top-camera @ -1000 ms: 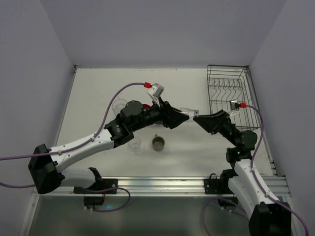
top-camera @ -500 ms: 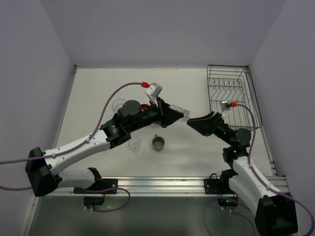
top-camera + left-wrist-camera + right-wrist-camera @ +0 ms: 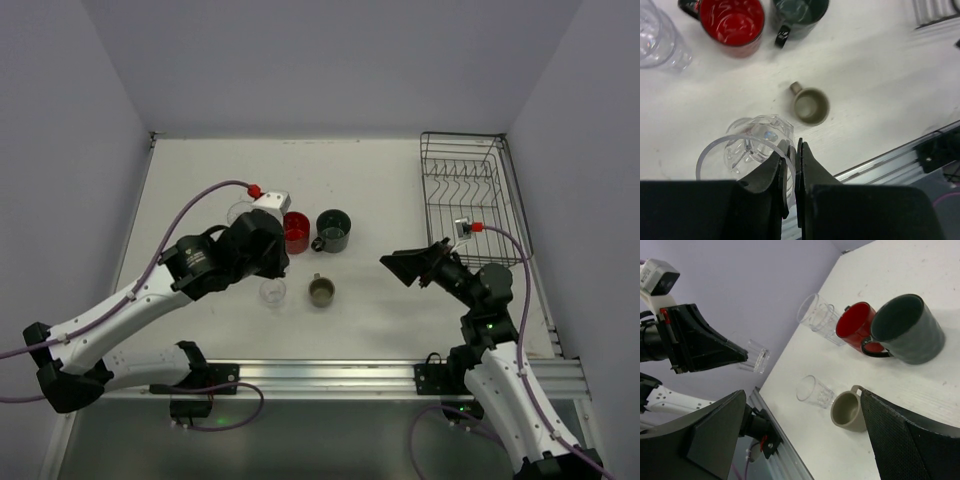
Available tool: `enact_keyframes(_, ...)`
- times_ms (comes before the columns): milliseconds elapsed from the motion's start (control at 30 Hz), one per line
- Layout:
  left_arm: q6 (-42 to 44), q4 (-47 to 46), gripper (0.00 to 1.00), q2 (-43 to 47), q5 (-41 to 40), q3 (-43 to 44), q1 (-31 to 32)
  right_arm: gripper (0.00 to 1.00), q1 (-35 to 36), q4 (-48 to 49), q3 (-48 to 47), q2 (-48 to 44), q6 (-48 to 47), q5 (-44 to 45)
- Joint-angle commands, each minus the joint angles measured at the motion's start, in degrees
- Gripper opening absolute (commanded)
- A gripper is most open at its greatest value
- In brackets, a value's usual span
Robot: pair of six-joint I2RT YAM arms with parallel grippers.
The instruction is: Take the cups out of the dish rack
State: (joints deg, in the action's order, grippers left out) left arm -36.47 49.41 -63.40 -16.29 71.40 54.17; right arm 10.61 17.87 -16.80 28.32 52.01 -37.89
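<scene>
My left gripper (image 3: 794,145) is shut on the rim of a clear glass tumbler (image 3: 742,157), which hangs above the table (image 3: 754,360). Under it stand another tumbler (image 3: 272,292) and the olive-tan mug (image 3: 321,291). Behind them are the red mug (image 3: 296,231), the dark grey-green mug (image 3: 331,229) and two more clear tumblers (image 3: 242,214). My right gripper (image 3: 395,262) is open and holds nothing, and it points left between the cups and the dish rack (image 3: 470,195). No cup shows in the black wire rack.
An aluminium rail (image 3: 330,372) runs along the near table edge, just below the cups. Purple walls close in the table on the left, back and right. The left arm's purple cable (image 3: 190,205) arcs over the left side.
The two grippers met over mid-table with the tumbler between them. The left one shut on it and carried it left over the cups. The right one opened.
</scene>
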Motion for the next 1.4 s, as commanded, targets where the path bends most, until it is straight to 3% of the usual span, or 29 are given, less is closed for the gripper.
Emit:
enact_keyframes(0, -3.3, 12.8, 0.0, -0.8, -2.1, -2.4, 0.1, 0.99, 0.2, -2.8, 0.4, 1.2, -3.1, 1.1)
enact_keyframes(400, 0.4, 4.6, 0.0, -8.7, -2.9, -7.1, 0.1, 0.99, 0.9, -3.0, 1.5, 0.4, -3.9, 0.7)
enact_keyframes(1200, 2.7, -8.0, 0.0, -11.2, -1.7, -16.4, 0.1, 0.99, 1.1, -5.4, 0.4, -1.4, -4.4, -0.6)
enact_keyframes(1367, 2.7, -7.4, 0.2, -11.5, -2.9, -16.6, 0.1, 0.99, 1.2, -7.5, -1.5, -2.5, -4.8, -0.1)
